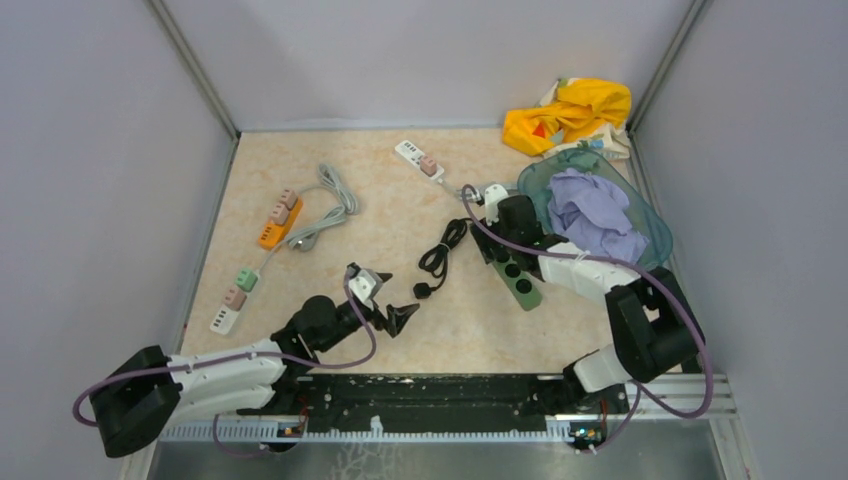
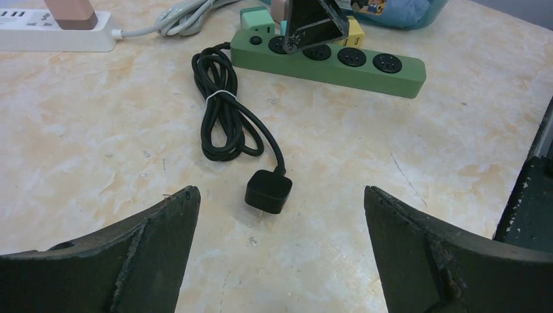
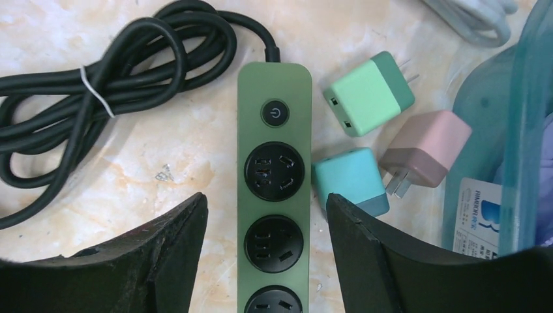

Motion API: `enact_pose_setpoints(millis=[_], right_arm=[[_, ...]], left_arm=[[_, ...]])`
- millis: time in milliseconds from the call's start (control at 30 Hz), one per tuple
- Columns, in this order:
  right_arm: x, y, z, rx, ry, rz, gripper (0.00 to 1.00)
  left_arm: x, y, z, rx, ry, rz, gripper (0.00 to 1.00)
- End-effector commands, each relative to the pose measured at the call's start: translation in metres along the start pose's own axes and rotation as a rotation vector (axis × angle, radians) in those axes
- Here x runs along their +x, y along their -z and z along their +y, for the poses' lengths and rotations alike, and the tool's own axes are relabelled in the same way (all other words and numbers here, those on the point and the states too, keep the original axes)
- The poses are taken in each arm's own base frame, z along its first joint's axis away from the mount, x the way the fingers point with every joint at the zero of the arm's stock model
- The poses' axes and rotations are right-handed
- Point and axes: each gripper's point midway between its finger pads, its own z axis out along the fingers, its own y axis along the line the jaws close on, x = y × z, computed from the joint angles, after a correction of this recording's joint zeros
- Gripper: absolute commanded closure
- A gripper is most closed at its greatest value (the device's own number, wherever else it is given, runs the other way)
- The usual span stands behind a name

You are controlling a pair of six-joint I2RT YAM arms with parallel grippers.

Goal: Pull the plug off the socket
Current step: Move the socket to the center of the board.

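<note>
The right wrist view shows the task's things close up. The green power strip (image 3: pixel 274 130) lies lengthwise between the right fingers (image 3: pixel 163 261), which stand apart on either side of it and hold nothing. Its three sockets seen here carry no plug. Three adapters lie loose on the bench just beside it: a mint adapter (image 3: pixel 368 93) near the switch end, a teal adapter (image 3: pixel 349 179) against the strip's edge, and a pink adapter (image 3: pixel 427 147) next to the wall of a blue-green basin (image 3: pixel 528 98).

The left wrist view shows the left fingers (image 2: pixel 150 248) spread wide, well above the bench, with the black plug (image 2: pixel 268 191) of the strip's coiled black cord (image 2: pixel 222 111) lying between them, untouched.

Only the top view shows an orange strip (image 1: pixel 272 232) and a white strip (image 1: pixel 225 318) at the left, each with adapters in them, and a yellow cloth (image 1: pixel 570 112) at the back right. The bench (image 1: pixel 480 340) is beige and marbled, and pale grey walls enclose it.
</note>
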Motion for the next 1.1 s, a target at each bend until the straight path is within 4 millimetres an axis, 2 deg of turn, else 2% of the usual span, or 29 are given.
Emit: enact_pose_setpoints(millis=[0, 267, 733, 933, 1067], right_arm=[[-0.047, 0.020, -0.003, -0.031, 0.022, -0.151, 0.33], [-0.057, 0.040, 0.008, -0.133, 0.063, -0.205, 0.35], [-0.059, 0.069, 0.030, -0.355, 0.207, -0.232, 0.35], [-0.067, 0.078, 0.038, -0.427, 0.248, -0.241, 0.35], [-0.076, 0.081, 0.037, -0.443, 0.290, -0.228, 0.35]], left_arm=[[-0.021, -0.005, -0.007, 0.028, 0.034, -0.034, 0.00], [-0.029, -0.007, -0.010, 0.033, 0.065, -0.015, 0.00], [-0.032, -0.015, -0.011, 0.000, 0.158, 0.056, 0.00], [-0.028, -0.016, 0.002, -0.088, 0.209, 0.101, 0.00], [-0.028, -0.015, 0.005, -0.100, 0.224, 0.107, 0.00]])
